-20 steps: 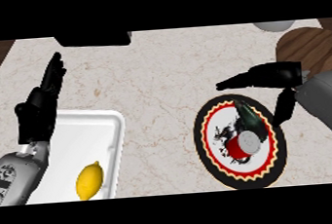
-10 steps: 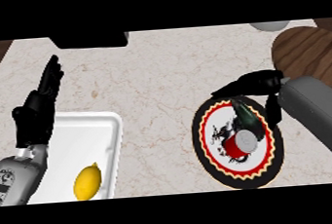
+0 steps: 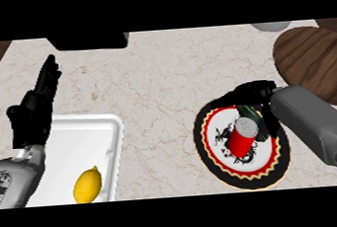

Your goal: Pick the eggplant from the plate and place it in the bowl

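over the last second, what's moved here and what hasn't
The right hand has come lower in view, from past the plate's upper right rim to over its upper part, close to the red can. Whether it holds anything is unclear. The can has shifted on the plate; the left hand and lemon in the white tray stayed put.

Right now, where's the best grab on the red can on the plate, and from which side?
Wrap the right hand round the red can at its side wall, below the grey lid, coming from the far right of the plate. It looks upright and round, and that hand hovers nearest.
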